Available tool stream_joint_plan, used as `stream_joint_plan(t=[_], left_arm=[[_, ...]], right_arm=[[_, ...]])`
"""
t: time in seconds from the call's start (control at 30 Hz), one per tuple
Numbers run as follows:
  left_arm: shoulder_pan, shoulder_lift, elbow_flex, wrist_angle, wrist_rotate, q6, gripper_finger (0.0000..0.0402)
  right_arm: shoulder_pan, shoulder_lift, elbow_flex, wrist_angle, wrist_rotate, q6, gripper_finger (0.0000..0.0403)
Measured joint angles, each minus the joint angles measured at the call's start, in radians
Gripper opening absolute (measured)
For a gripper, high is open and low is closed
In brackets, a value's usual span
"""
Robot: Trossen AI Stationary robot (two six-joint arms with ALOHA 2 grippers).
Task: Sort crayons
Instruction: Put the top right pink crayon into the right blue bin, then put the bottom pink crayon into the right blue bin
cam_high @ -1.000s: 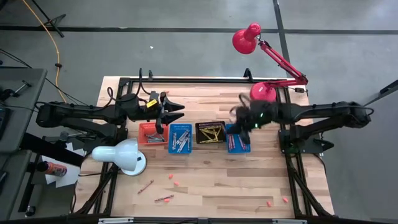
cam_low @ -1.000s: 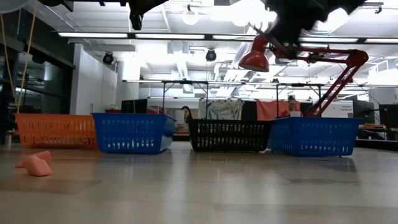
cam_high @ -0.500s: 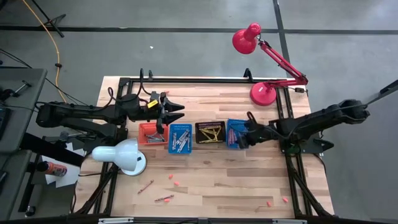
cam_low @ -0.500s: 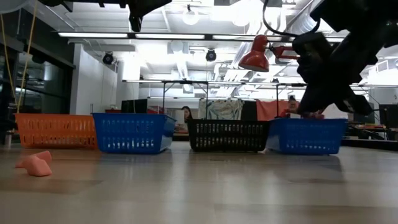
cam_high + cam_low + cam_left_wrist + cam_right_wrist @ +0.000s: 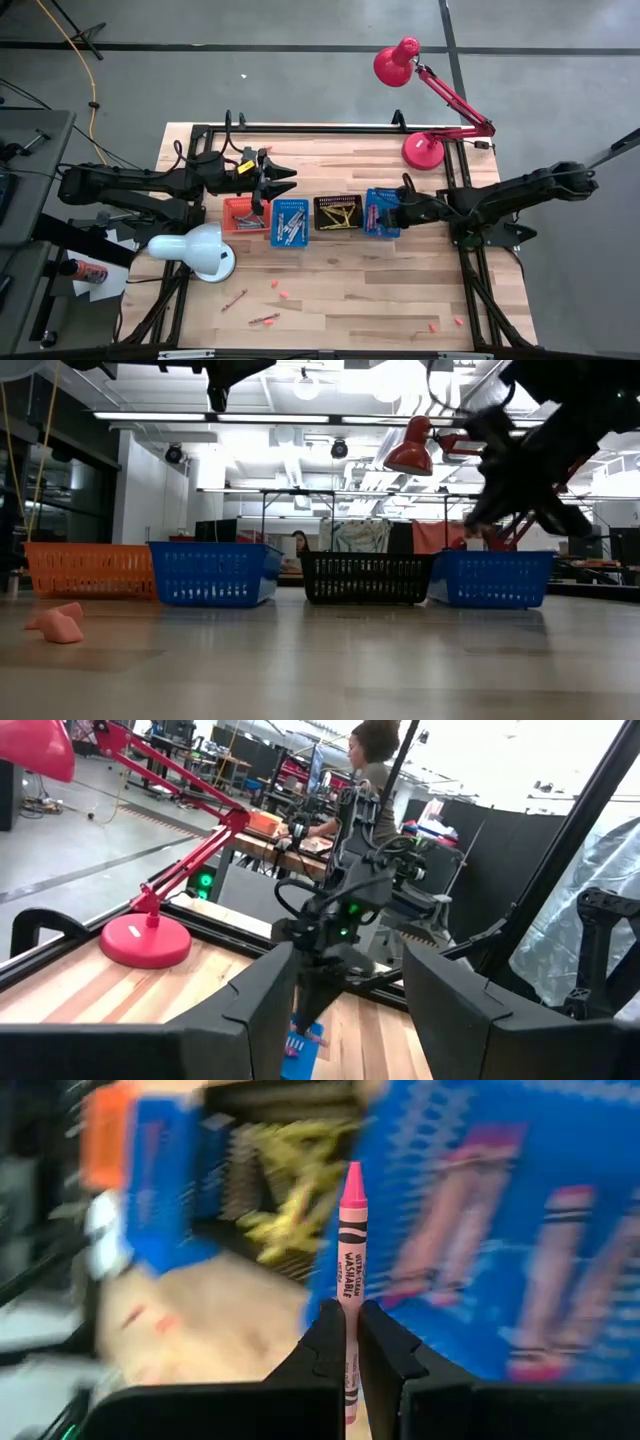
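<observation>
Right gripper [image 5: 400, 212] carries a pink crayon [image 5: 351, 1270] over the right blue basket [image 5: 379, 214].

Its fingers pinch the crayon upright, and pink crayons already lie in the basket below, so this looks like the drop step. Next it should lower, stay inside the rim and let go. The left gripper [image 5: 283, 181] waits with fingers spread high above the table. Some crayons remain on the table [image 5: 350, 290].
</observation>
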Motion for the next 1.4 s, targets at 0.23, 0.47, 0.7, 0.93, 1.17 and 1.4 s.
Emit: stream_joint_plan(t=[0.23,0.47,0.7,0.93,1.17,1.4], left_arm=[[0.000,0.000,0.000,-0.023,0.000,0.000,0.0172],[0.000,0.000,0.000,-0.031,0.000,0.001,0.0172],[0.000,0.000,0.000,-0.031,0.000,0.001,0.0172],[0.000,0.000,0.000,-0.030,0.000,0.001,0.0172],[0.000,0.000,0.000,-0.004,0.001,-0.017,0.0172],[0.000,0.000,0.000,0.017,0.001,-0.017,0.0172]], right_arm=[[-0.019,0.004,0.000,-0.108,0.108,0.095,0.0001],[-0.026,0.004,0.000,-0.109,0.116,0.119,0.0039],[-0.032,0.002,0.000,-0.099,0.114,0.107,0.0125],[-0.032,-0.052,0.000,0.118,0.112,-0.109,0.0169],[-0.032,-0.073,0.000,0.642,0.076,-0.479,0.0172],[-0.032,-0.040,0.132,0.644,0.067,-0.788,0.0172]])
